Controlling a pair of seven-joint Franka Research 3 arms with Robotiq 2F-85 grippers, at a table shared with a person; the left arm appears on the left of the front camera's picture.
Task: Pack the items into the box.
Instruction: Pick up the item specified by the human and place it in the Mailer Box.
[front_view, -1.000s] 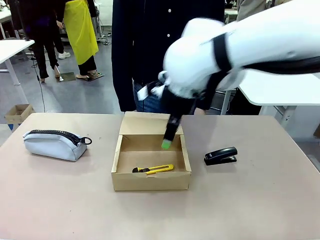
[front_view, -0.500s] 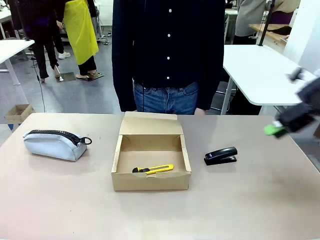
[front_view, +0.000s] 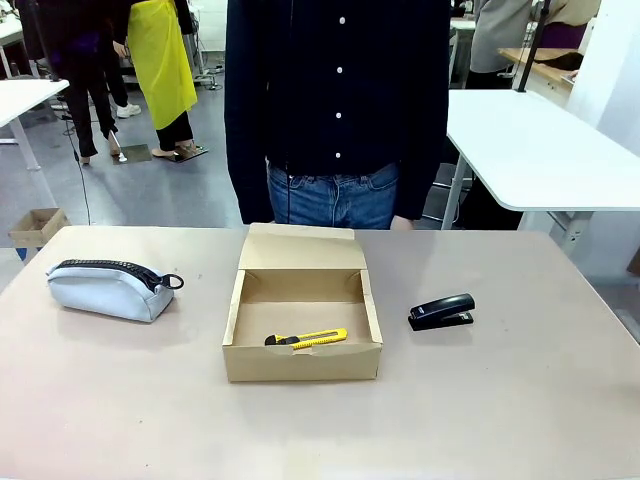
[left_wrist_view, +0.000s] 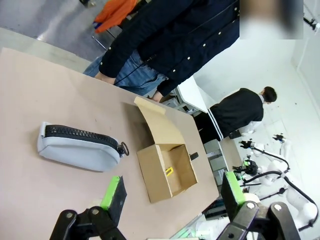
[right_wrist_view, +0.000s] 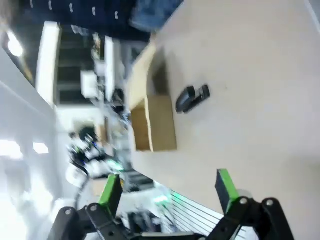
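Over at three o'clock of the box (front_view: 300, 362), the stapler (front_view: 441, 311) sits on the surface (front_view: 520, 400) — knife (front_view: 308, 338) already inside. Left gripper (left_wrist_view: 172, 184) and right gripper (right_wrist_view: 167, 179) both gape wide, empty. Risk: an off-centre pinch could squirt that sloped stapler out sideways.

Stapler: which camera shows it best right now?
Front view: the stapler is sharp and whole, lying on the table right of the box, not touching it. The right wrist view shows it whole but motion-blurred. The left wrist view gives just a small dark sliver past the box's far wall.
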